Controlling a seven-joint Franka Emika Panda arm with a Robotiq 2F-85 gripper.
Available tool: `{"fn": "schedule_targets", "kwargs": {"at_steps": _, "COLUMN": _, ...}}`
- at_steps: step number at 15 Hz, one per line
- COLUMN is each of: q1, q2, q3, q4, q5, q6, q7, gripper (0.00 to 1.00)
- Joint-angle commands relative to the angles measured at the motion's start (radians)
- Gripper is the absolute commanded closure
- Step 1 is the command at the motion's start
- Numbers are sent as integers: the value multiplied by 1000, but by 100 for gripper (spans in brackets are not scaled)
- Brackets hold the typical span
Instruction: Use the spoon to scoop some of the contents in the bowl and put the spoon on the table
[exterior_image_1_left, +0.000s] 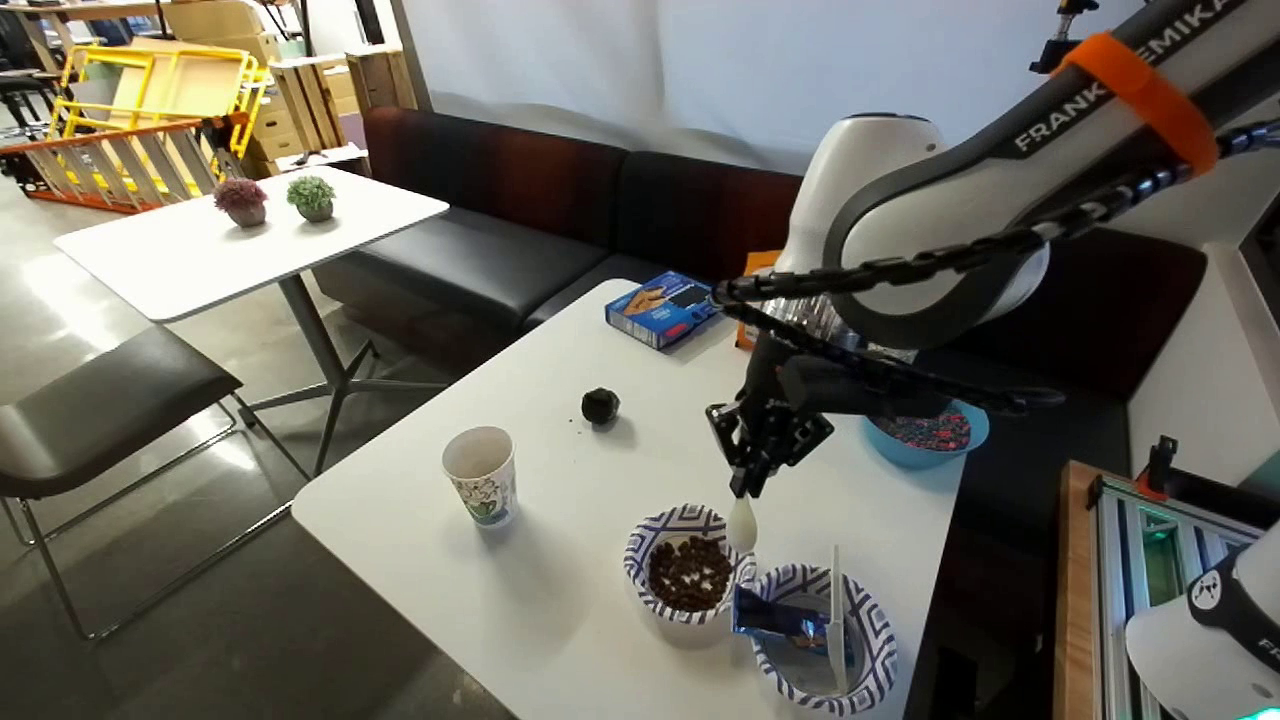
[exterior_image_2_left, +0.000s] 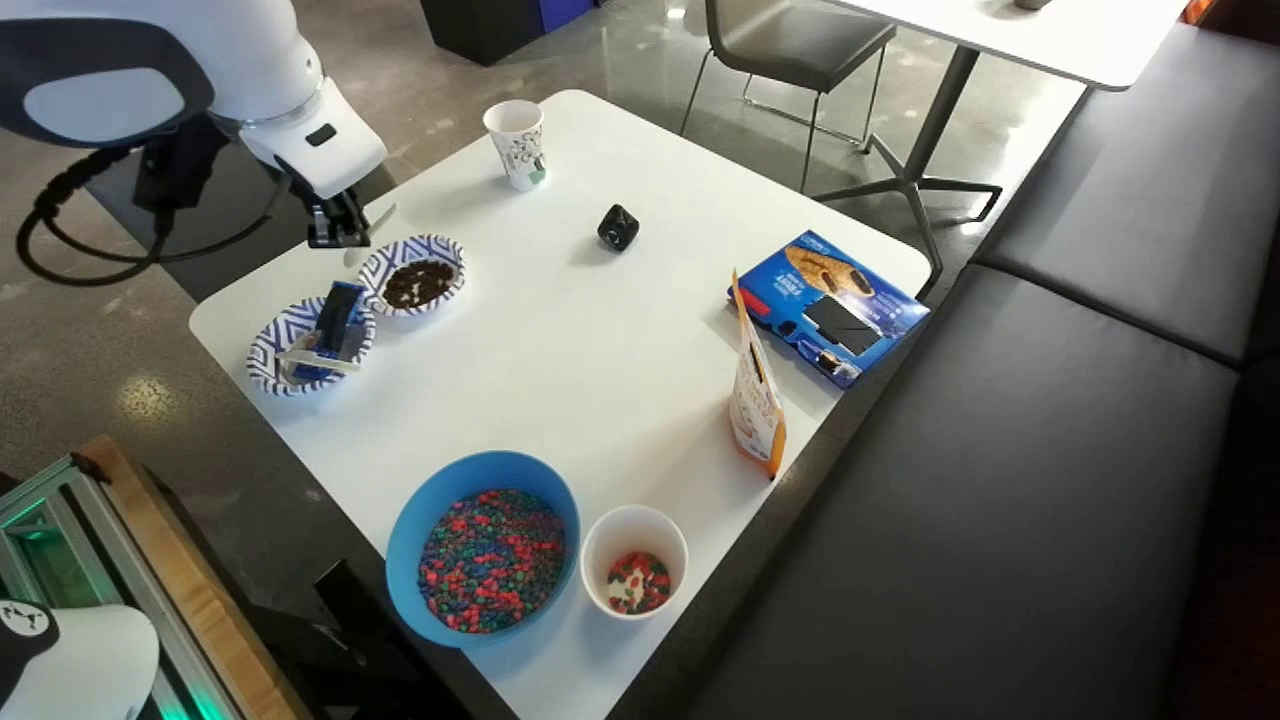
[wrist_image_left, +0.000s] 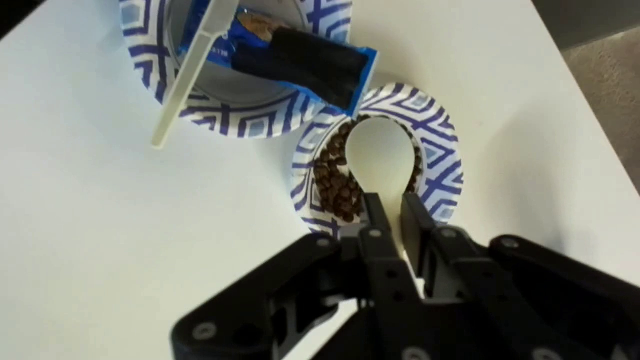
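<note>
- One pale spoon, pinched by its handle in the gripper, head tilted downward.
- In the wrist view, spoon head in line with the small patterned bowl; in an exterior view, spoon head overlapping the rim. Over the bowl or just outside it: impossible to tell. Not touching it, though.
- Inside that bowl, the contents: dark brown, lumpy bits, with light patches between.
- Just beside, a larger dish in a similar blue-and-white pattern, holding a blue packet and a white utensil, handle across the rim. Packet end jutting toward the small bowl, overlapping its rim in the wrist view.
- Beneath, the white table, rounded at the corners.
- Well apart from the spoon, a blue bowl of multicoloured bits, next to a white cup with red and dark bits low inside.
- Farther along, an upright orange-and-white pouch, near a blue box lying flat.
- Between box and printed paper cup, a small dark faceted object. Cup upright, near a corner.
- Alongside the table, a black bench.
</note>
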Motion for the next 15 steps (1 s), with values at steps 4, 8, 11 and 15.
{"fn": "schedule_targets", "kwargs": {"at_steps": 4, "q1": -1, "q2": 172, "q3": 6, "q4": 126, "q5": -283, "q6": 89, "q7": 247, "gripper": 97}}
{"fn": "schedule_targets", "kwargs": {"at_steps": 8, "q1": 20, "q2": 258, "q3": -21, "q4": 172, "q5": -386, "q6": 118, "q7": 315, "gripper": 97}}
{"fn": "schedule_targets", "kwargs": {"at_steps": 11, "q1": 40, "q2": 304, "q3": -40, "q4": 191, "q5": -423, "q6": 152, "q7": 335, "gripper": 97}}
{"fn": "schedule_targets", "kwargs": {"at_steps": 15, "q1": 70, "q2": 348, "q3": -70, "q4": 210, "q5": -451, "q6": 182, "q7": 358, "gripper": 97}}
